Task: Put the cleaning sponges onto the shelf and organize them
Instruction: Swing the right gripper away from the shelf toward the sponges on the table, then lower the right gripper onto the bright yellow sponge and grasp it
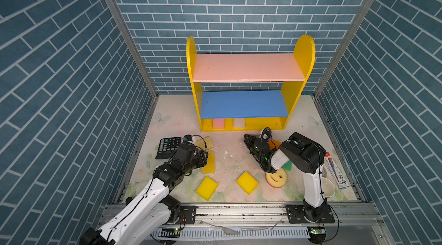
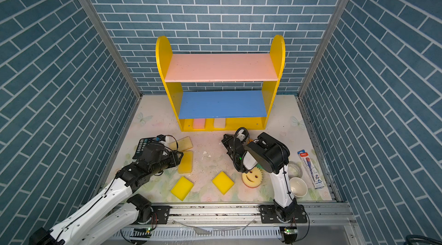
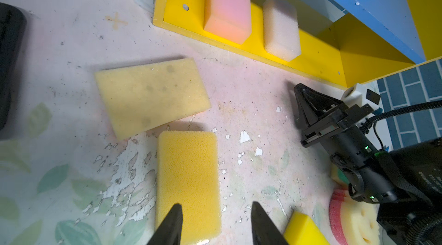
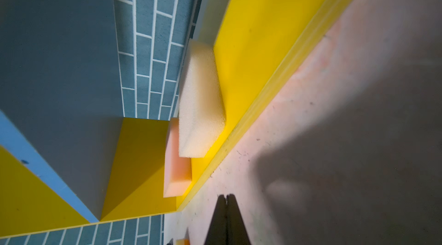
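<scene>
Calculator [image 1: 168, 147]: leftmost on table [image 1: 229, 141]; not a sponge, not for shelving.
Left claw [image 3: 215, 209]: half spread, holding nothing, poised at near end of gold sponge.
Tan sponge [image 3: 150, 95]: flat and skewed, just beyond gold sponge's far end.
Gold sponge [image 3: 189, 172]: flat. Its long axis runs away from left claw toward shelf, so the jaws span its short width. One finger [image 3: 169, 227] sits over the foam, the other past the edge on the right arm's side. A small shift toward the calculator looks needed before closing. Left arm is far nearer than right.
Yellow sponge [image 1: 207, 187]: flat, near front edge.
Second yellow sponge [image 1: 247, 182]: flat, to its right, apart.
Shelf [image 1: 303, 64]: back centre; pink and blue boards bare.
Pink sponge [image 3: 227, 7]: on yellow base, left half.
White sponge [image 3: 281, 28]: beside pink sponge, apart.
Right claw [image 4: 226, 198]: pressed shut, empty, tip near the base's front lip.
Orange sponge [image 1: 275, 144]: mostly hidden under right arm.
Green sponge [image 1: 287, 165]: peeking from under right arm.
Smiley sponge [image 1: 276, 178]: just in front of green sponge; contact unclear.
Progress: two shelved, seven on the table.
</scene>
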